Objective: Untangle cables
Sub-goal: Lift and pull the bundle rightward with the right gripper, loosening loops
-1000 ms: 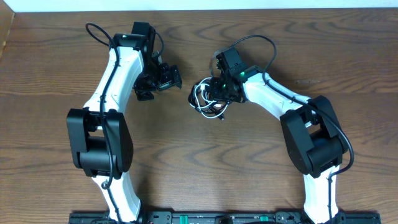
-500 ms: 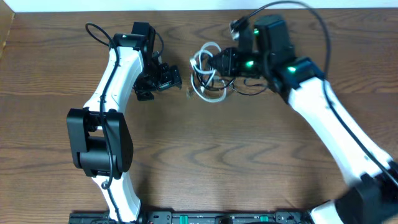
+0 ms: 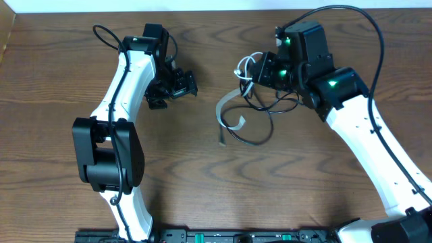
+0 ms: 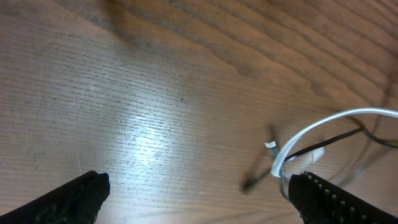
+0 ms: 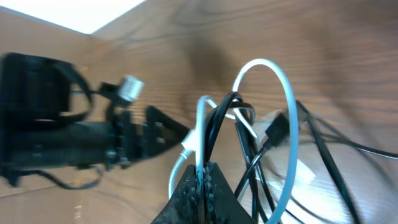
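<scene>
My right gripper [image 3: 258,72] is shut on the tangled cables and holds them above the table at the back, right of centre. In the right wrist view its fingers [image 5: 203,186] pinch the white cable [image 5: 288,112] together with a black cable [image 5: 219,115]; more black loops [image 5: 261,155] hang beside them. From above, the white cable [image 3: 221,108] hangs down above the wood and a black cable [image 3: 260,138] loops below it. My left gripper [image 3: 177,86] is open and empty, left of the bundle. Its wrist view [image 4: 196,186] shows the white cable [image 4: 323,121] at the right.
The brown wooden table [image 3: 202,175] spreads around both arms. The left arm's gripper [image 5: 74,143] shows in the right wrist view, left of the bundle. A pale wall edge [image 3: 202,5] runs along the table's far side.
My right gripper has lifted the cable bundle and carried it right and toward the back. The bundle has stretched out, with white and black tails hanging above the table. The left arm has not moved.
</scene>
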Available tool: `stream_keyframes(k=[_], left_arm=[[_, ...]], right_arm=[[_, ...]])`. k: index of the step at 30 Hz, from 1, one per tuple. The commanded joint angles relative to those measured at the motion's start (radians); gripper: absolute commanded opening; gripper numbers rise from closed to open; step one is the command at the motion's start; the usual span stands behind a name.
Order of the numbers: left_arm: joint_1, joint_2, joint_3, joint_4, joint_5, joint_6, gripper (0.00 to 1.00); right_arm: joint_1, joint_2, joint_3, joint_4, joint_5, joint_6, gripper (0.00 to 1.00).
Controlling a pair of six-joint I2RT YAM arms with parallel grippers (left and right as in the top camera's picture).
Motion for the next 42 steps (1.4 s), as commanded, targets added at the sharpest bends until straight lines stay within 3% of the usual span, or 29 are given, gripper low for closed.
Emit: stream_keyframes(k=[1,5,8,9,11,13,19,27,30,31,33,34,37,39,42], left_arm=[[-0.001,0.014,-0.004,-0.005,-0.010,-0.001,0.98],[-0.001,0.014,-0.004,-0.005,-0.010,-0.001,0.98],[-0.001,0.014,-0.004,-0.005,-0.010,-0.001,0.98],[-0.001,0.014,-0.004,-0.005,-0.010,-0.001,0.98],[-0.001,0.014,-0.004,-0.005,-0.010,-0.001,0.98],[-0.001,0.014,-0.004,-0.005,-0.010,-0.001,0.98],[-0.001,0.014,-0.004,-0.005,-0.010,-0.001,0.98],[-0.001,0.014,-0.004,-0.005,-0.010,-0.001,0.98],[-0.001,0.014,-0.004,-0.005,-0.010,-0.001,0.98],[-0.001,0.014,-0.004,-0.005,-0.010,-0.001,0.98],[-0.001,0.014,-0.004,-0.005,-0.010,-0.001,0.98],[-0.001,0.014,-0.004,-0.005,-0.010,-0.001,0.98],[-0.001,0.014,-0.004,-0.006,-0.004,-0.002,0.98],[-0.002,0.014,-0.004,-0.064,0.058,-0.001,0.98],[-0.003,0.014,-0.004,-0.092,0.153,-0.084,0.98]], right_arm=[[-0.017,-0.010,0.008,0.151,-0.277,0.046,0.01],[-0.066,-0.013,0.008,0.387,-0.523,0.133,0.02],[-0.071,-0.012,0.008,0.279,-0.385,0.020,0.02],[-0.064,-0.011,0.008,0.177,-0.258,-0.026,0.02],[-0.048,-0.009,0.008,-0.053,0.021,0.014,0.02],[-0.043,-0.007,0.008,-0.118,0.071,0.037,0.01],[-0.045,-0.008,0.008,0.007,-0.168,-0.002,0.05],[0.000,0.017,0.008,-0.087,-0.084,-0.121,0.11],[0.032,0.041,0.008,-0.125,-0.086,-0.130,0.08],[0.043,0.043,0.008,-0.136,-0.087,-0.132,0.14],[0.059,0.044,0.008,-0.146,-0.086,-0.132,0.41],[0.064,0.044,0.008,-0.144,-0.086,-0.132,0.59],[0.070,0.044,0.008,-0.137,-0.076,-0.132,0.92],[0.070,0.044,0.008,-0.138,-0.058,-0.132,0.99],[0.071,0.048,0.008,-0.150,-0.047,-0.132,0.99]])
